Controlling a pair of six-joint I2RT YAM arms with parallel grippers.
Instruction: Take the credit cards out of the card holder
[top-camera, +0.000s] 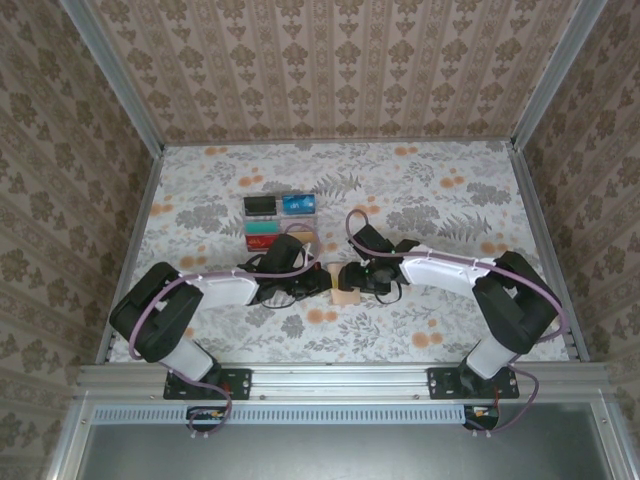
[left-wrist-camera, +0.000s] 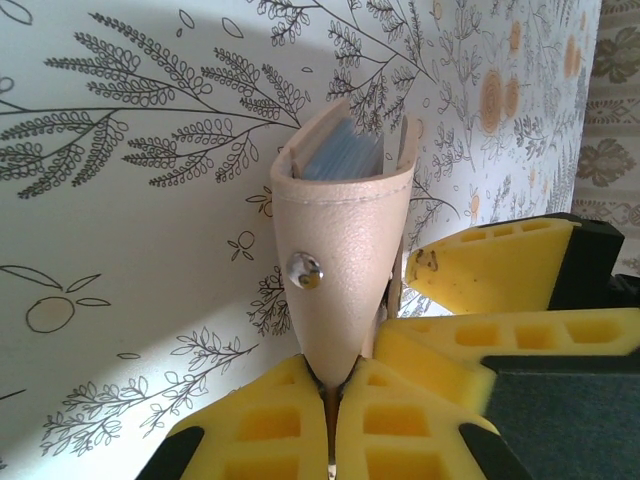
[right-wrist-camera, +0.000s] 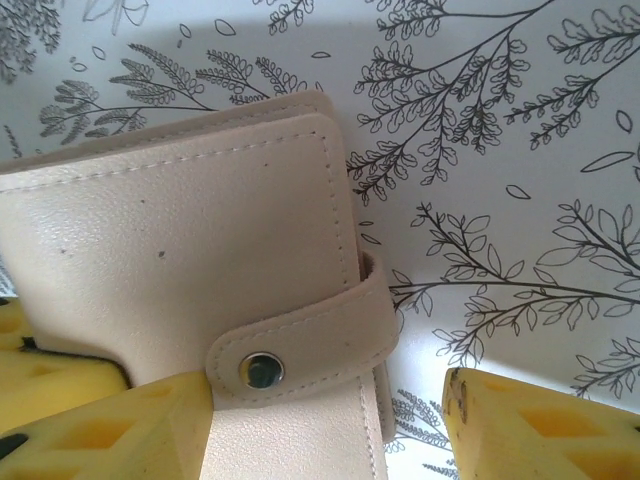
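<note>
Step in hand: mid-task, by my reading. The card holder (top-camera: 345, 285) is held roughly flat, face up, between the two arms. The left gripper (left-wrist-camera: 330, 385) comes in from the holder's left, its yellow fingers (left-wrist-camera: 265, 420) pressed together on the holder's lower edge and pinching it. The right gripper (right-wrist-camera: 325, 400) is on the holder's right side with jaws apart: one pad touches the tan face by the strap (right-wrist-camera: 300, 335), and the other stands clear of it over bare table. The snap (right-wrist-camera: 260, 370) looks fastened. At the holder's gaping far end, pale blue-grey layers (left-wrist-camera: 340, 155) show, either cards or lining; cannot tell which. Already out, lying flat beyond the holder and to its left: a black card (top-camera: 262, 205), a blue card (top-camera: 298, 205), and a teal-and-red patch (top-camera: 262, 236) nearer the holder, one card or two, not resolvable. Next move, as judged: the right fingers must close on the strap tip and peel it off the snap, once the left grip has let go of the holder.
</note>
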